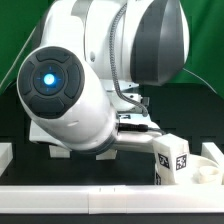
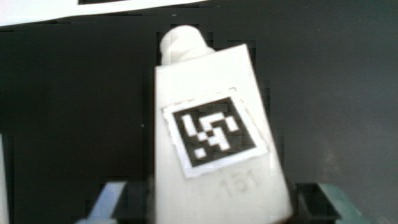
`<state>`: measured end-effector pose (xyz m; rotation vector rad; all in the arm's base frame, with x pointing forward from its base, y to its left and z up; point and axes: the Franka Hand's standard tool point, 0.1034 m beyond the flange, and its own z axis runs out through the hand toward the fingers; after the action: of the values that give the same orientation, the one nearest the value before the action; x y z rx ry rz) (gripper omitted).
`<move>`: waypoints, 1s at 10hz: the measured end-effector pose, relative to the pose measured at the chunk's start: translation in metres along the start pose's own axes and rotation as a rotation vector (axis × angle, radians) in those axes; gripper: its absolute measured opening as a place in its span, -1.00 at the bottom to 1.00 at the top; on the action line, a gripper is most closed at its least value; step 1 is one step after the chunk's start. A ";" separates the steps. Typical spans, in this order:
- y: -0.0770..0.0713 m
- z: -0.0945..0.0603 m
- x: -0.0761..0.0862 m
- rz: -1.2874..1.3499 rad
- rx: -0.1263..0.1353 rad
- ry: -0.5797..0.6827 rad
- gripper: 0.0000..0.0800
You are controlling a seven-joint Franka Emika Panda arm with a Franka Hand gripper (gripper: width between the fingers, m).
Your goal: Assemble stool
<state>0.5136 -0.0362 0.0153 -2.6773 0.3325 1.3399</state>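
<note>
Stool leg (image 2: 205, 120), a white block with one black-and-white tag facing the wrist camera, is sitting lengthwise between the gripper (image 2: 217, 200) fingers (image 2: 116, 200), its rounded end pointing away over the dark table (image 2: 54, 120). The jaws are standing one on each side of the leg's wide end. Thin dark slivers seem to be showing at both sides, so I cannot tell whether they are pinching it or only bracketing it. In the exterior view a tagged white block (image 1: 172, 160), not this same leg, is standing low at the exterior view's right, close beside the wrist. Risk, as judged: the leg is looking slightly skewed to the fingers, so an uneven squeeze could be twisting it or letting the smooth plastic slip. A rounded white part (image 1: 212, 170), possibly the seat disc, is sitting just right of the block, mostly cut off. The near border rail (image 1: 100, 200) is limiting low sweeps. The arm (image 1: 90, 80) is blocking most of the exterior view. A white strip (image 2: 107, 4) is showing far off, unidentified.
</note>
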 end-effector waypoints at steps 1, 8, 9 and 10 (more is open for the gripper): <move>0.000 -0.003 -0.002 -0.001 -0.001 0.001 -0.19; -0.054 -0.064 -0.048 0.115 0.050 0.219 -0.19; -0.054 -0.067 -0.043 0.116 0.052 0.299 -0.19; -0.058 -0.071 -0.040 0.111 0.057 0.391 -0.19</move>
<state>0.5598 0.0098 0.0914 -2.8953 0.5563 0.8044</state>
